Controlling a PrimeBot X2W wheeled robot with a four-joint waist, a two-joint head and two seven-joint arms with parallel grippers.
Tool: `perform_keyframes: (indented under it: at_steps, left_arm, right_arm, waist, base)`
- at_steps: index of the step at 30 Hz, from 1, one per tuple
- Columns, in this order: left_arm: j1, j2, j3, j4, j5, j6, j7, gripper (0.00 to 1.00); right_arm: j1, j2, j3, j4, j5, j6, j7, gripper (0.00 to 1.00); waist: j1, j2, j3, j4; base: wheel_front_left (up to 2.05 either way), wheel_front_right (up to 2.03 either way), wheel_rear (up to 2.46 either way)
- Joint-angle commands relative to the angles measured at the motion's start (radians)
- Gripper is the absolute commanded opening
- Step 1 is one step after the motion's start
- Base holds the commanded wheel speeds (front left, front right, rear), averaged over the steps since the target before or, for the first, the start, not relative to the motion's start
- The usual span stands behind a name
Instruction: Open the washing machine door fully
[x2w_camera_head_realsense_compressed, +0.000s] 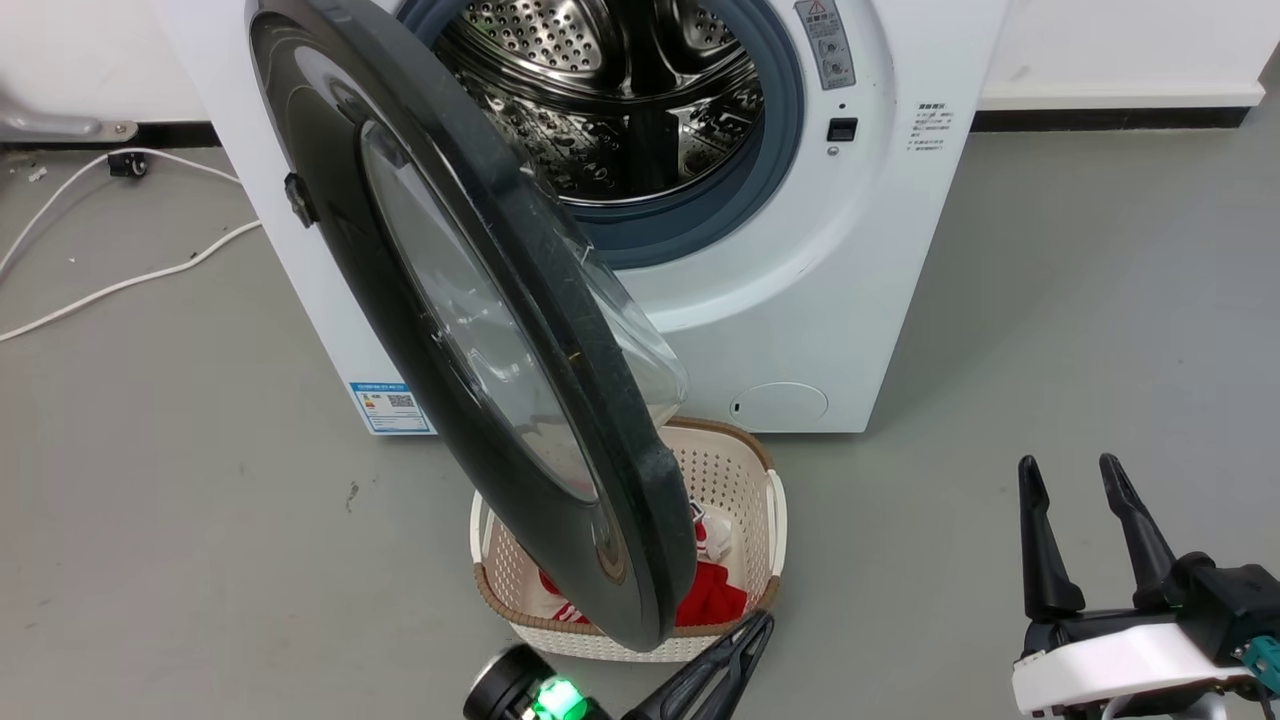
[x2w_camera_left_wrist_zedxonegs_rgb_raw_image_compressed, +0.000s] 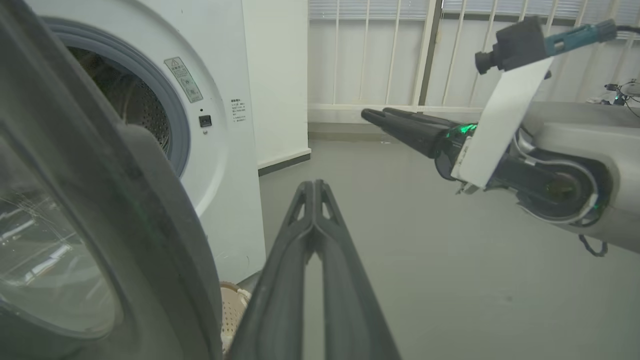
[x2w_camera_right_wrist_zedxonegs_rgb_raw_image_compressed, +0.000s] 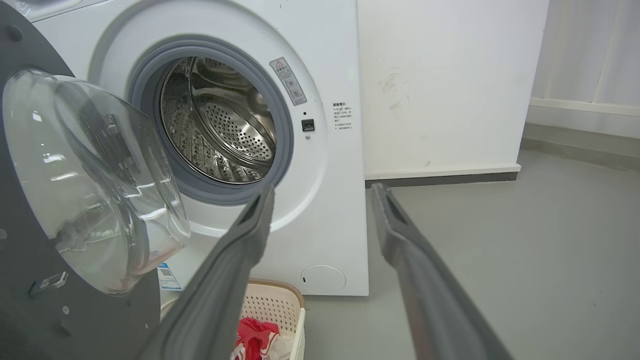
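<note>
- The left hand (x2w_camera_head_realsense_compressed: 752, 632) has its two long dark fingers pressed tight together, and there is nothing between them.
- It sits low down, just beside the bottom edge of the washing machine door (x2w_camera_head_realsense_compressed: 560, 300), a big round shiny black disc with a bulging clear glass bowl in the middle.
- I cannot tell if this hand touches the door. In the left wrist view its fingertips (x2w_camera_left_wrist_zedxonegs_rgb_raw_image_compressed: 300, 230) poke into free air, off to one side of the door's dark rim.
- The right hand (x2w_camera_head_realsense_compressed: 1068, 465) is spread wide open and holds nothing. It hangs over the grey floor (x2w_camera_head_realsense_compressed: 1000, 350), well apart from the door, and its fingers point toward the machine.
- The door is about halfway open. It swings out from its hinge on the machine's left side, with its broad face at a slant to the robot.
- In the head view, the door's lower part hangs in front of a cream plastic laundry basket (x2w_camera_head_realsense_compressed: 745, 470) full of little holes. The basket stands on the floor just in front of the machine.
- Red and white clothes (x2w_camera_head_realsense_compressed: 715, 600) lie in the basket.
- Behind the door stands the big white washing machine (x2w_camera_head_realsense_compressed: 850, 300). Its round mouth is open, with a grey rubber ring (x2w_camera_head_realsense_compressed: 780, 170) around a shiny steel drum (x2w_camera_head_realsense_compressed: 610, 100) dotted with holes.
- Low on the machine's front are a small blue sticker (x2w_camera_head_realsense_compressed: 392, 407) on the left and a round white flap (x2w_camera_head_realsense_compressed: 780, 402) on the right.
- White cables (x2w_camera_head_realsense_compressed: 120, 285) trail over the floor to the left of the machine.
</note>
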Motion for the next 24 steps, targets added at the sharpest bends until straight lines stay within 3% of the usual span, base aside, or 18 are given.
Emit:
perform_keyframes:
  at_steps: [1,17,24]
  left_arm:
    - [0.001,0.003,-0.002,0.033,-0.004,-0.001,-0.002,0.00]
    - [-0.224,-0.102,0.034,0.265,-0.036,0.036,-0.002,0.00]
    - [-0.260,-0.106,0.038,0.305,-0.075,0.113,-0.002,0.00]
  right_arm:
    - [-0.005,0.002,0.001,0.003,0.008,0.000,-0.001,1.00]
    - [-0.019,0.002,0.016,0.025,0.028,0.000,-0.001,1.00]
    - [-0.021,0.002,0.025,0.038,0.041,0.000,-0.003,1.00]
  waist:
    - [0.0000,0.0000,0.003,0.002]
    - [0.0000,0.0000,0.008,-0.008]
    - [0.0000,0.0000,0.008,-0.022]
  base:
    - [0.00,0.00,0.00]
    - [0.00,0.00,0.00]
    - [0.00,0.00,0.00]
